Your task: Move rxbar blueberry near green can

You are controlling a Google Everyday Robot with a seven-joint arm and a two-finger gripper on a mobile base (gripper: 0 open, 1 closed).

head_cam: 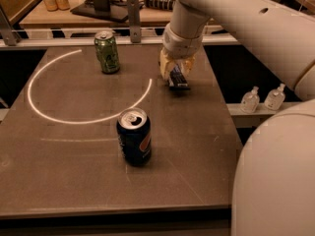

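The rxbar blueberry (pixel 178 78), a small dark navy bar, is held between the yellowish fingers (pixel 164 68) of my gripper (pixel 176 76), just above the table at its right rear. The gripper is shut on the bar and hangs from the white arm that comes in from the upper right. The green can (pixel 107 51) stands upright at the back of the table, well to the left of the gripper and apart from it.
A dark blue soda can (pixel 134 136) stands upright mid-table, in front of the gripper. A white arc (pixel 74 119) is marked on the brown table (pixel 59 181). Two small clear bottles (pixel 261 100) sit on a ledge to the right. A railing (pixel 59 33) runs along the back edge.
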